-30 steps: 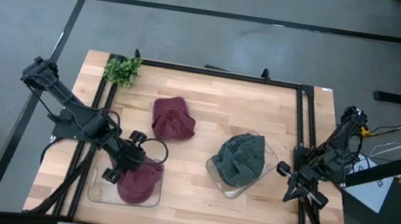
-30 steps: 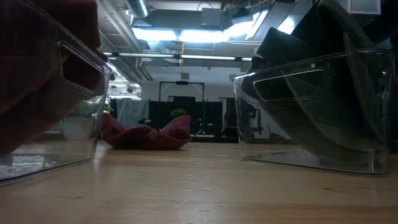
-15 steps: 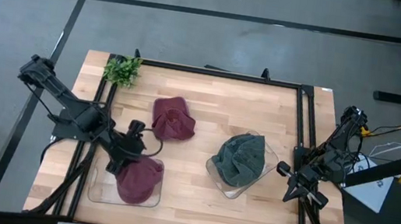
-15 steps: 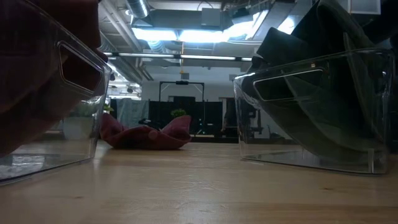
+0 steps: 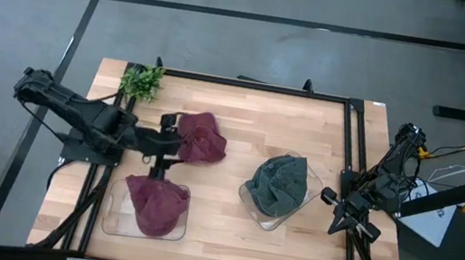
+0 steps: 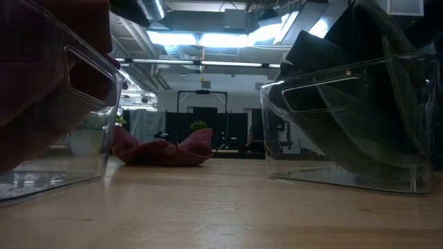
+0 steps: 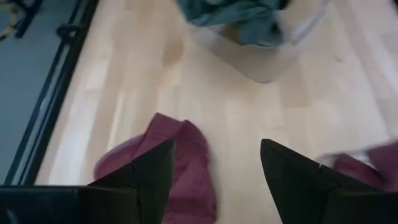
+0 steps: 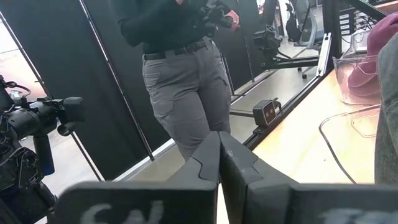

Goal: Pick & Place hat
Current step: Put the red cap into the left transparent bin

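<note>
One maroon hat (image 5: 201, 137) lies crumpled on the bare table near its middle, also seen as the maroon hat (image 7: 166, 163) and the maroon hat (image 6: 163, 149). My left gripper (image 5: 168, 144) hovers open just left of it, its fingers (image 7: 155, 169) apart and touching nothing. A second maroon hat (image 5: 154, 207) lies inside the clear bin (image 5: 110, 222) at the near left. A green hat (image 5: 279, 184) fills the clear bin (image 5: 317, 180) right of the middle. My right gripper (image 5: 332, 199) waits shut at the table's right edge.
A small green plant (image 5: 142, 81) stands at the far left corner. A black frame rail (image 5: 248, 84) runs round the table. A person (image 8: 180, 68) stands beyond the table's edge in the right wrist view. Bare wood lies between the two bins.
My left gripper has drawn away from the near-left bin toward the far edge and turned toward the maroon hat on the table. The maroon hat in the bin stays lying there, clear of the gripper.
</note>
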{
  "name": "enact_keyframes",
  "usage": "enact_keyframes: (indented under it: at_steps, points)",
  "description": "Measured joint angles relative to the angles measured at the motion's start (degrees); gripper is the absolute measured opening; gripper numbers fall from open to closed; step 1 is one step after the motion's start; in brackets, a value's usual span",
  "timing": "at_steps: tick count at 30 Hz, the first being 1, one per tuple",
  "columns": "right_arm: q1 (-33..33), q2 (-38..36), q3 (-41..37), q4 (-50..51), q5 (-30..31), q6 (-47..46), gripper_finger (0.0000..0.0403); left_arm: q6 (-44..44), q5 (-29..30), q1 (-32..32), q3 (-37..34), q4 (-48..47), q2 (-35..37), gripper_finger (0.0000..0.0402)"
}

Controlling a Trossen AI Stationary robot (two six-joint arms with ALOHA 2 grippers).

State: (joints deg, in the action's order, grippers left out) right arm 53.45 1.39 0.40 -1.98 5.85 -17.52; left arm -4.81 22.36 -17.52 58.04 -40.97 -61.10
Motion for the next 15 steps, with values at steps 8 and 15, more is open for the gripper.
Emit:
enact_keyframes:
  at_steps: [8,15]
  points:
    - [0.02,0.00,0.00,-0.02,0.00,0.00,0.0006,-3.18,-0.22,6.20,0.00,2.23,-1.82,0.0222]
    - [0.02,-0.02,0.00,-0.02,0.00,0.00,0.0006,-2.37,2.99,8.24,0.00,5.78,-1.80,0.0225]
